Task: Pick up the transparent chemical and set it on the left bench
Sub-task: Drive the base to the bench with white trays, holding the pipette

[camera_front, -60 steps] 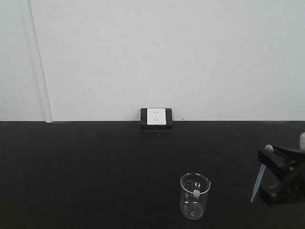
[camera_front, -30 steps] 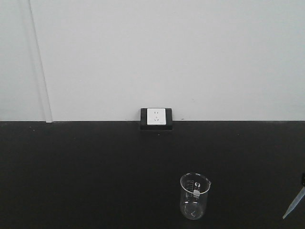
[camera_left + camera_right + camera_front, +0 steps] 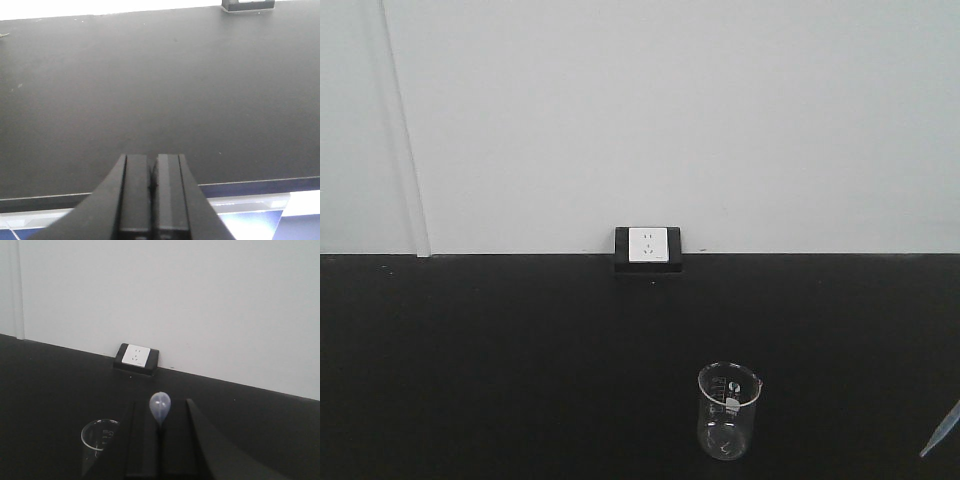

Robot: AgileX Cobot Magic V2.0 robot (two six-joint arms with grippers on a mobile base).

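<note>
The transparent chemical, a small clear glass beaker [image 3: 728, 410] with printed marks, stands upright on the black counter [image 3: 500, 350]. In the right wrist view the beaker [image 3: 100, 437] sits just left of my right gripper [image 3: 160, 414]. That gripper is shut on the thin clear pipette, whose rounded bulb [image 3: 159, 406] sticks up between the fingers. The front view catches only the pipette's tip [image 3: 941, 429] at the right edge. My left gripper [image 3: 152, 161] is shut with nothing in it, above the counter's near edge. The left bench is out of view.
A white wall socket in a black frame [image 3: 648, 247] sits where the counter meets the white wall, behind the beaker; the same socket [image 3: 135, 358] shows in the right wrist view. The counter's front edge [image 3: 250, 184] runs below the left gripper.
My right gripper, holding the pipette, has left the front view to the lower right; only the pipette's tip still shows there. The beaker has stayed put.
</note>
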